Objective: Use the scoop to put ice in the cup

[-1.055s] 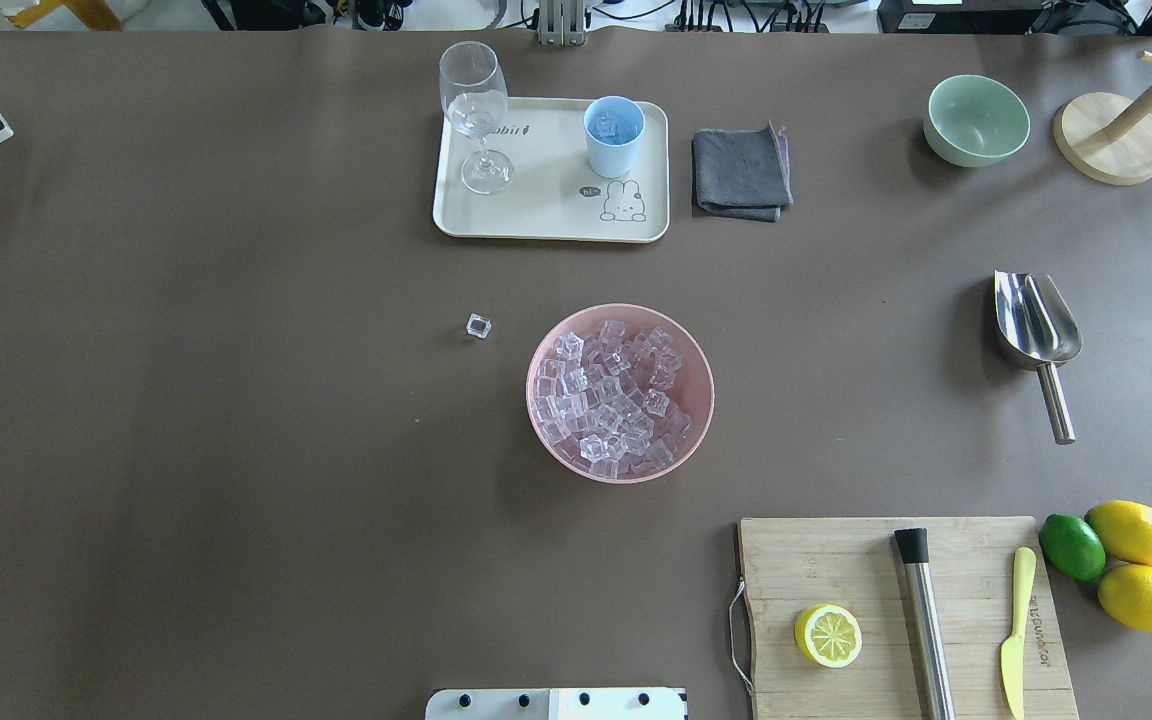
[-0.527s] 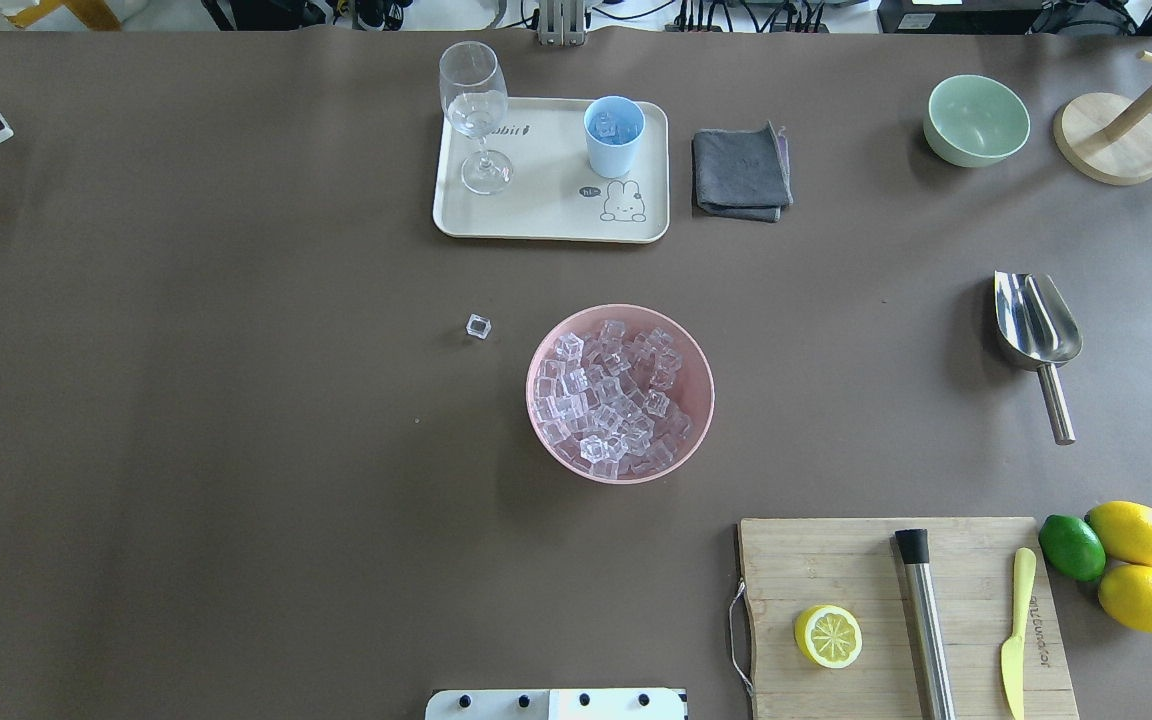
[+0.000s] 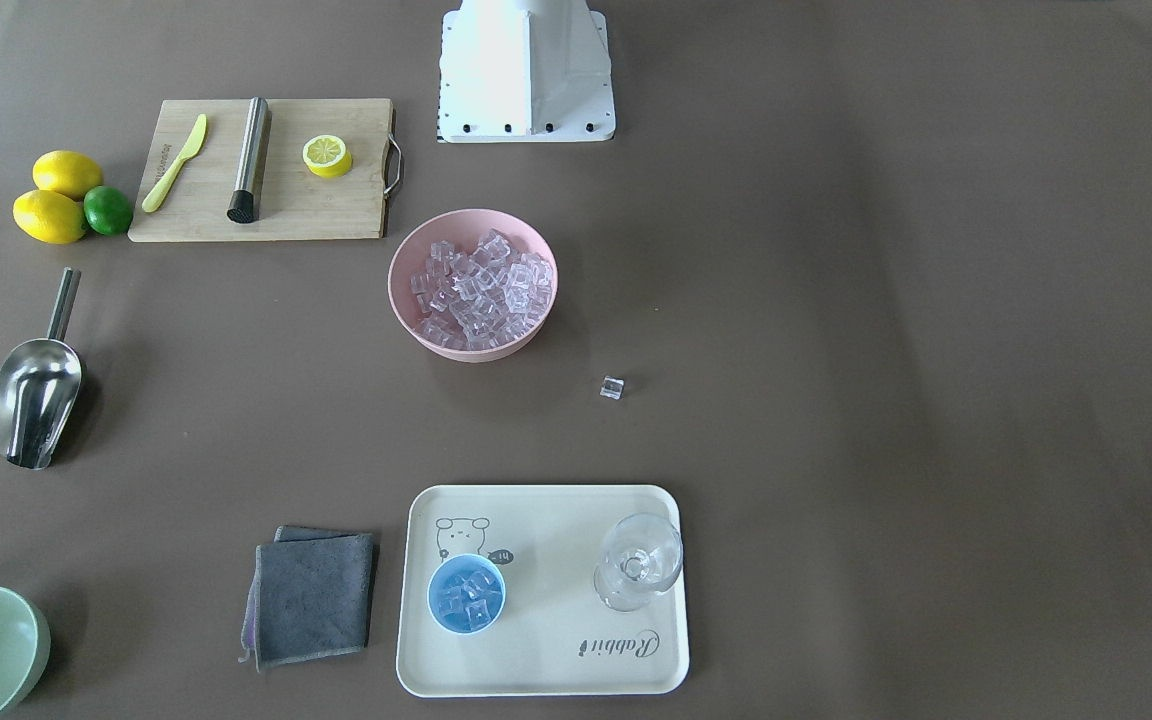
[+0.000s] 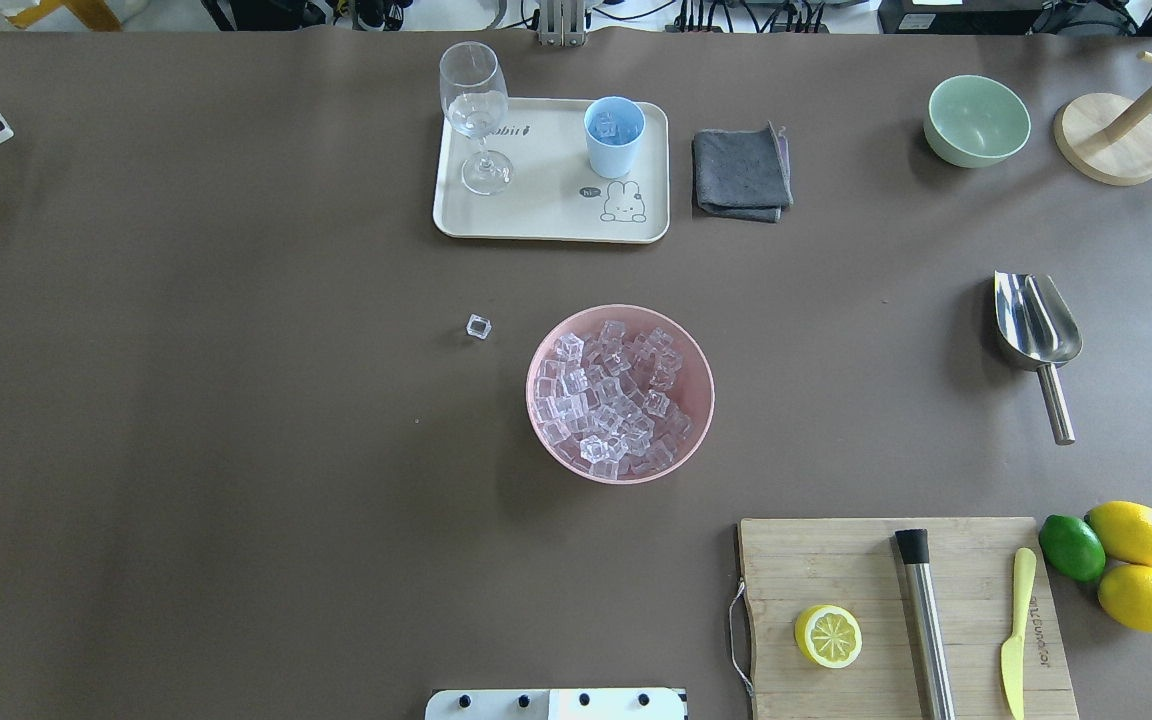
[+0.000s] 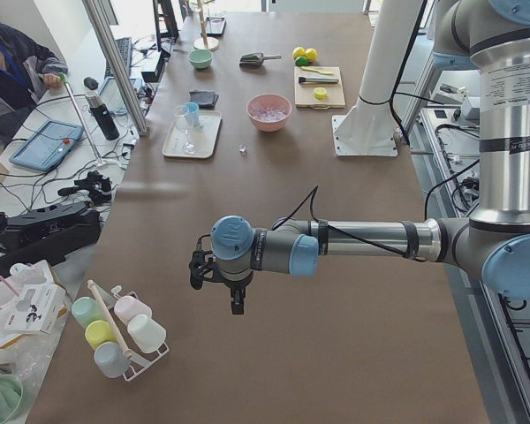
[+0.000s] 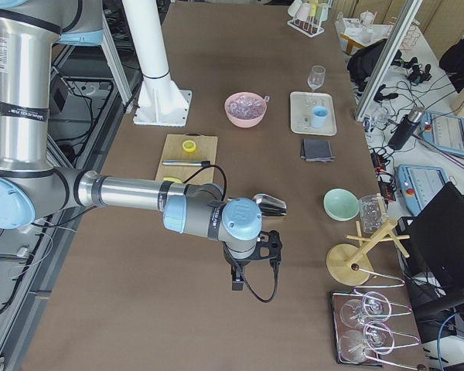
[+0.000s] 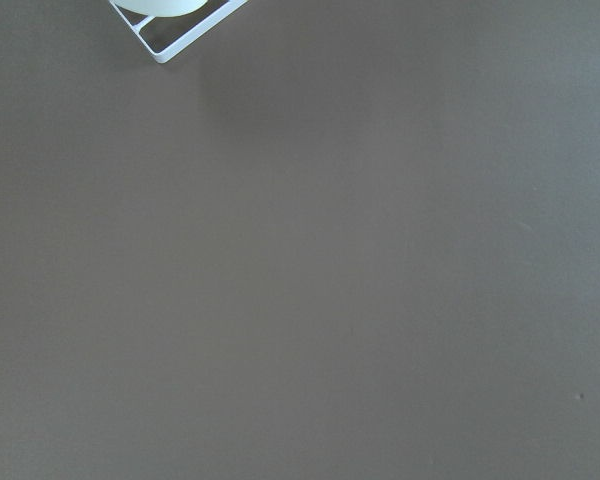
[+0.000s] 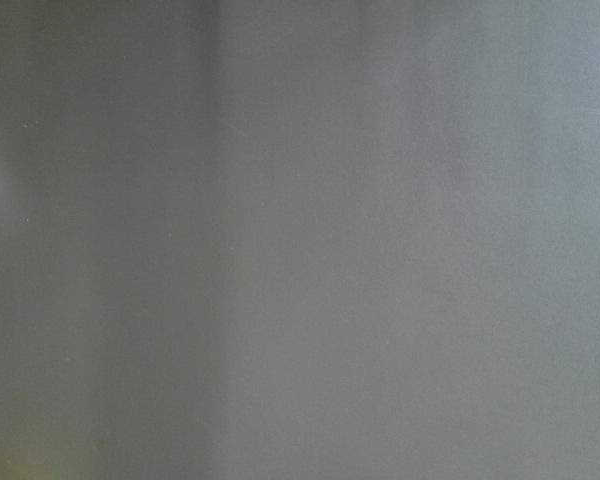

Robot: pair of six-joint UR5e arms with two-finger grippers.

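The ice (image 4: 614, 398) is many clear cubes piled in a pink bowl (image 4: 542, 350) at the table's middle. It also shows in the front-facing view (image 3: 476, 285). One loose cube (image 4: 478, 326) lies on the table to the bowl's left. The light-blue cup (image 4: 614, 135) stands on a cream tray (image 4: 546, 225) and holds several cubes. The steel scoop (image 4: 1036, 330) lies empty on the table at the right. My left gripper (image 5: 237, 305) and right gripper (image 6: 236, 282) hang over bare table far from these things. I cannot tell whether they are open or shut.
A wine glass (image 4: 476, 110) stands on the tray beside the cup. A grey cloth (image 4: 741, 172), a green bowl (image 4: 976, 120), and a cutting board (image 4: 896, 610) with a lemon half, a steel rod and a knife sit on the right. A mug rack (image 5: 119, 331) stands near the left gripper.
A dark shape at the overhead view's right edge has pulled out of the frame. The ice, cup and scoop have not moved.
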